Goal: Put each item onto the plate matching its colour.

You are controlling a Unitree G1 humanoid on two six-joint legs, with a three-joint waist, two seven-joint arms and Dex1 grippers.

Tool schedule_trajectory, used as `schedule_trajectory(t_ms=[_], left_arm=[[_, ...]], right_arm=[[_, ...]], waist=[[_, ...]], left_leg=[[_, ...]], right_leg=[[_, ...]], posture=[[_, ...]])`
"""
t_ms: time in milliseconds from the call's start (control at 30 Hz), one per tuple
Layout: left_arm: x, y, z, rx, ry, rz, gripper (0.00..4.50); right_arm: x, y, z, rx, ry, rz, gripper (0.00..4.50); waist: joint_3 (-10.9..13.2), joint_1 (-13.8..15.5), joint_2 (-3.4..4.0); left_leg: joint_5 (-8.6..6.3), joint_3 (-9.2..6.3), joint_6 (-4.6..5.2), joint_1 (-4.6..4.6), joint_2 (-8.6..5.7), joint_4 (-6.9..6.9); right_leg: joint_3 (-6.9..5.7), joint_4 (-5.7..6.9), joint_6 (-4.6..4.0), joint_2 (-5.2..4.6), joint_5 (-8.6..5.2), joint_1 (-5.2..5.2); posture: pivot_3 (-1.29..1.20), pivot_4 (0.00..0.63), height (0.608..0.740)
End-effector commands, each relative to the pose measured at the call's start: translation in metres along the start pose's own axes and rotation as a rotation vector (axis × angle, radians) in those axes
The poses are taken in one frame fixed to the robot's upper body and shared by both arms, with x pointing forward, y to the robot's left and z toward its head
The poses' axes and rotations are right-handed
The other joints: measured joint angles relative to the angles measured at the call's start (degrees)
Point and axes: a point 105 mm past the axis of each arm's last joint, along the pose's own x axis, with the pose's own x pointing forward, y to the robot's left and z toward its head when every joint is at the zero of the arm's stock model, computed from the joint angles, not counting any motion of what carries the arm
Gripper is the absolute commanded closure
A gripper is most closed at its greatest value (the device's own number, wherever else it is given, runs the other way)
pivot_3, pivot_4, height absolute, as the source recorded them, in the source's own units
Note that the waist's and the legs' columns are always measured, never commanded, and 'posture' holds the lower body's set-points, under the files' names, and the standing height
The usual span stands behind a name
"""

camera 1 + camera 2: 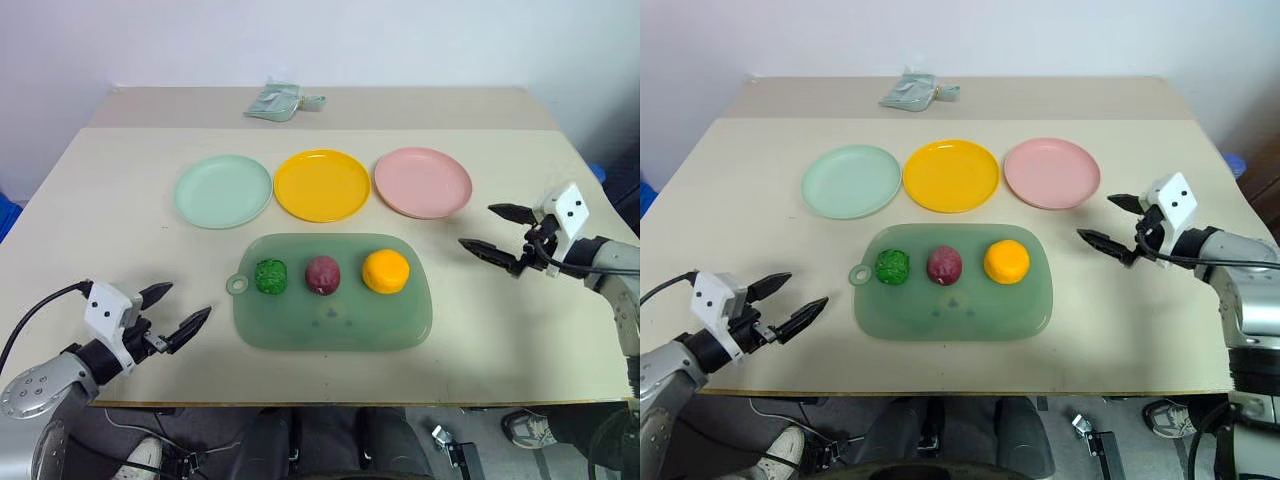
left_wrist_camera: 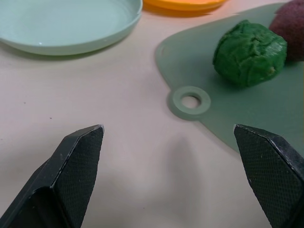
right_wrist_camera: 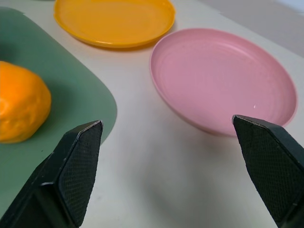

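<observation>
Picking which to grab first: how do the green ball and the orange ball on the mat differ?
The green ball is bumpy and dark; the orange ball is smooth and bright. The green ball is slightly smaller. It lies at the mat's left end by the hole tab, the orange ball at the right end. Both are roundish and rest untouched on the mat.

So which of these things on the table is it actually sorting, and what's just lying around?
Part of the job:
green ball
red-purple lump
orange ball
mint plate
yellow plate
pink plate

Just lying about:
green mat
crumpled packet
</observation>
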Motion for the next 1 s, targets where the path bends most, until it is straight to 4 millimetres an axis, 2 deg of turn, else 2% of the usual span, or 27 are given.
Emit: schedule_trajectory(t_ms=[33, 433, 633, 733, 800, 1000], left_arm=[[0.002, 0.001, 0.007, 0.026, -0.033, 0.008, 0.0], [0.007, 0.006, 0.017, 0.008, -0.07, 0.019, 0.0], [0.027, -0.001, 0.024, 0.008, -0.087, -0.056, 0.0], [0.043, -0.007, 0.033, -0.006, -0.096, -0.148, 0.0], [0.044, -0.004, 0.034, -0.021, -0.097, -0.175, 0.0], [0.06, -0.018, 0.04, 0.036, -0.076, -0.349, 0.0]], right_arm=[[0.001, -0.004, 0.007, -0.035, -0.026, -0.014, 0.05], [0.005, -0.007, -0.006, 0.003, -0.038, -0.087, 0.05], [-0.008, -0.009, -0.009, -0.008, -0.066, -0.116, 0.05], [-0.023, -0.002, -0.009, -0.029, -0.072, -0.098, 0.05], [-0.025, 0.003, -0.007, -0.034, -0.078, -0.093, 0.05], [-0.036, 0.033, -0.005, -0.008, -0.063, 0.029, 0.05]], waist=[[0.0, 0.0, 0.0], [0.0, 0.0, 0.0], [0.0, 0.1, 0.01], [0.0, 0.9, 0.02], [0.0, 0.7, 0.03], [0.0, 0.1, 0.07]], left_leg=[[0.0, 0.0, 0.0, 0.0, 0.0, 0.0], [0.01, 0.0, -0.01, 0.0, 0.0, 0.01], [0.01, 0.0, -0.02, 0.0, -0.01, 0.01], [0.02, -0.01, -0.01, 0.0, -0.02, 0.06], [0.01, 0.0, 0.0, 0.0, -0.02, 0.09], [0.02, 0.0, -0.01, 0.01, 0.01, 0.07]], right_leg=[[0.0, 0.0, 0.0, 0.0, 0.0, 0.0], [0.0, 0.01, 0.01, 0.01, 0.01, 0.01], [-0.01, 0.01, 0.02, 0.02, 0.01, 0.01], [-0.05, 0.03, 0.02, 0.03, 0.01, 0.06], [-0.04, 0.02, 0.03, 0.04, 0.02, 0.07], [-0.03, 0.03, 0.03, 0.07, 0.02, 0.06]], posture=[[0.0, 0.15, 0.74], [0.0, 0.15, 0.74], [0.0, 0.15, 0.74], [0.0, 0.15, 0.74], [0.0, 0.15, 0.74], [0.0, 0.15, 0.74]])
